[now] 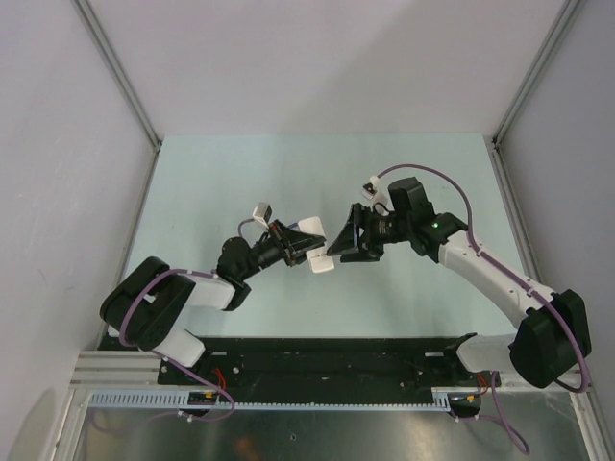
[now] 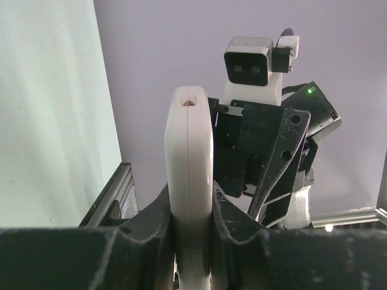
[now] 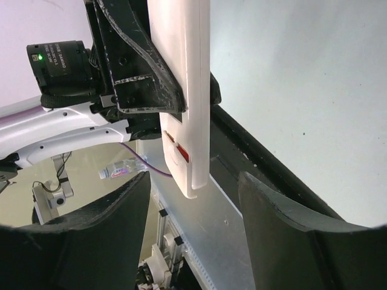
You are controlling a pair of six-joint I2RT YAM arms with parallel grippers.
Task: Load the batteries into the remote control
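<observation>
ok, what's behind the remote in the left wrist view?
Behind the remote control the right gripper faces it, open, its wrist camera above. The edge-on remote covers part of that gripper; the left gripper clamps and hides the remote's lower end.

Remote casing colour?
The flat plastic remote control is white, with small red marks near its lower end; clearest in right wrist view.

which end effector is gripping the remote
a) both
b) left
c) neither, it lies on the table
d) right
b: the left end effector has its fingers clamped on both sides of the remote, while the right end effector stands open, with gaps between its fingers and the remote.
</observation>
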